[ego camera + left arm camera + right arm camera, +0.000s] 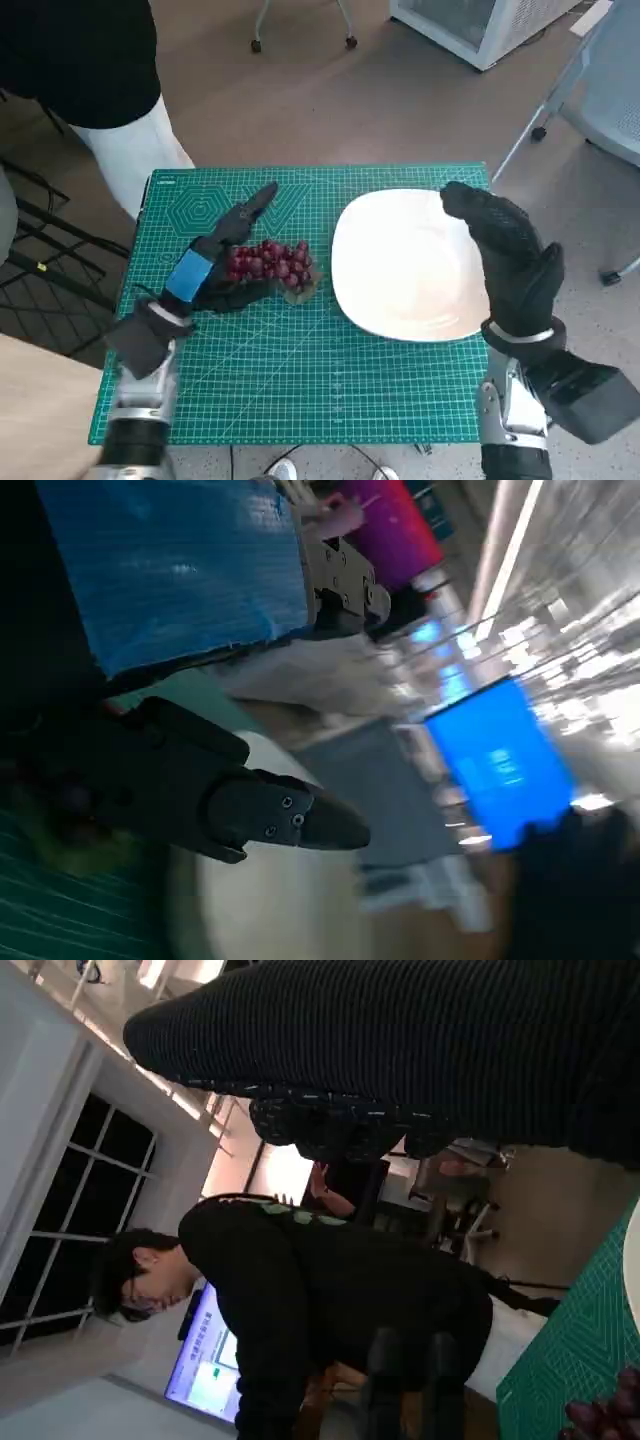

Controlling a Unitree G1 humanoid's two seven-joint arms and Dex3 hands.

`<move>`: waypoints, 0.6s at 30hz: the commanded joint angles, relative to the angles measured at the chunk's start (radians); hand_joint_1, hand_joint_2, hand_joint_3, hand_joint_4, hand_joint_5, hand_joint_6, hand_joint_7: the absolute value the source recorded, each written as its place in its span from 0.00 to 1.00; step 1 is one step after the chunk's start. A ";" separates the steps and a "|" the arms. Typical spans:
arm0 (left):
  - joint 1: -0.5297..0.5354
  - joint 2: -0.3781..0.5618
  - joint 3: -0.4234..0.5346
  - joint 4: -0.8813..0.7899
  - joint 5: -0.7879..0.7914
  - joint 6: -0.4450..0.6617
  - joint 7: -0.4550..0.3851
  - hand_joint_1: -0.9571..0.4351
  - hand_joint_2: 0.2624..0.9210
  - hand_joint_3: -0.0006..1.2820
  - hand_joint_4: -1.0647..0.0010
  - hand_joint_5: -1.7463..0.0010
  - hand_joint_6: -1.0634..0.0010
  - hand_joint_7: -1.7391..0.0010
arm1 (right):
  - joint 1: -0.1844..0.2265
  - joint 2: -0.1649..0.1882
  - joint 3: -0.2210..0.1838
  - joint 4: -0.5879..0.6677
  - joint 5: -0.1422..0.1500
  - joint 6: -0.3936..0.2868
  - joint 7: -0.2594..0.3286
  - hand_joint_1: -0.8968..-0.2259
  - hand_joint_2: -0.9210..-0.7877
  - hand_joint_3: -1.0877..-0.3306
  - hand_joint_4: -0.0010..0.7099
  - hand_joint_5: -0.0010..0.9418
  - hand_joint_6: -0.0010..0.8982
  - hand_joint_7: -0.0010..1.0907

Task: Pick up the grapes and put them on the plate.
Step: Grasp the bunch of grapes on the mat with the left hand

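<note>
Grapes: dark red bunch, long axis across green mat on bench, lying just left of white plate, apart from rim. Left hand above bunch's left end, fingers reaching past it; not clamped on grapes. Right hand over plate's right edge, fingers apart, holding nothing. Left hand nearer; plate lies rightward.

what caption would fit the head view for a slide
Left hand moves above a bunch of red grapes on the green cutting mat, while the gloved right hand hovers over the white plate.
</note>
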 commanded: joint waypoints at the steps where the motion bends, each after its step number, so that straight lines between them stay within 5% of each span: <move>1: 0.045 0.105 -0.127 -0.313 0.481 0.334 0.053 0.37 0.73 0.00 1.00 1.00 0.91 0.99 | 0.015 0.008 0.000 0.009 -0.015 0.006 -0.008 0.38 0.00 0.47 0.43 0.00 0.01 0.41; 7: 0.025 0.082 -0.179 -0.324 0.564 0.420 0.058 0.41 0.65 0.00 1.00 1.00 0.86 0.98 | 0.016 0.012 0.002 0.008 -0.015 0.008 -0.011 0.38 0.00 0.47 0.43 0.00 0.01 0.41; 18: -0.024 0.069 -0.291 -0.336 0.638 0.612 0.022 0.41 0.64 0.00 1.00 1.00 0.83 0.98 | 0.020 0.009 -0.001 -0.003 -0.010 0.022 -0.012 0.37 0.00 0.47 0.43 0.00 0.01 0.41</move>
